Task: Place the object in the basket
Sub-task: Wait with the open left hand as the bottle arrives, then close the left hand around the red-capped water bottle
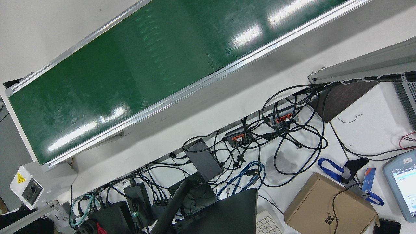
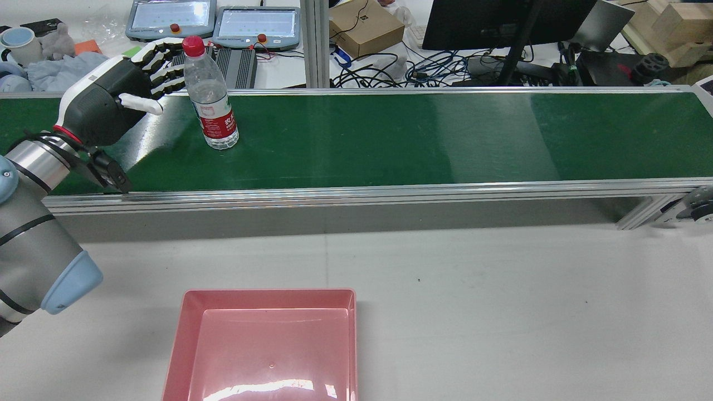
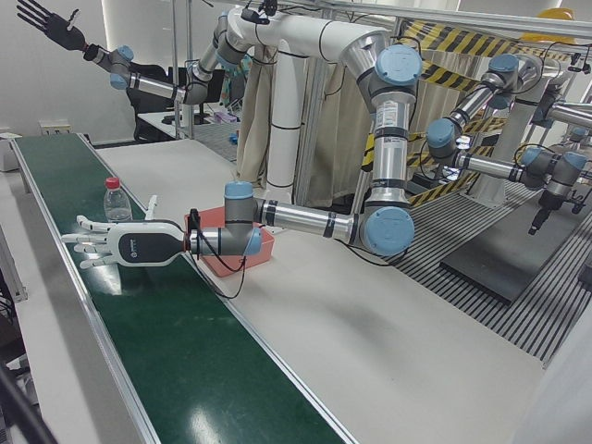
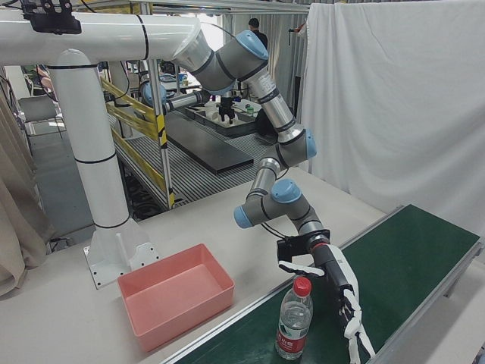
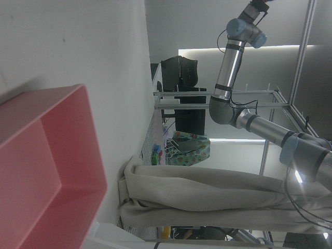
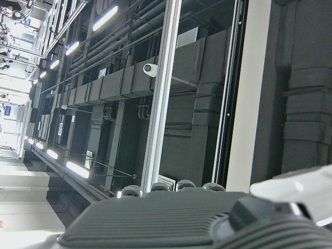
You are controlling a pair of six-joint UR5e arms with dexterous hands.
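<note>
Pink and shallow, the basket (image 2: 267,345) sits at the near edge of the white surface (image 2: 501,289) in the rear view, holding nothing. Beyond it runs the green conveyor belt (image 2: 418,136), and on it the water bottle (image 2: 211,94) stands upright (red cap, red label), well apart from the basket. Just beside the bottle hovers the left hand (image 2: 114,97), its fingers (image 2: 161,61) spread wide and reaching past the bottle's far side; whether they touch it I cannot tell. Raised high toward the ceiling in the left-front view, the right hand (image 3: 51,23) has splayed fingers and holds nothing.
</note>
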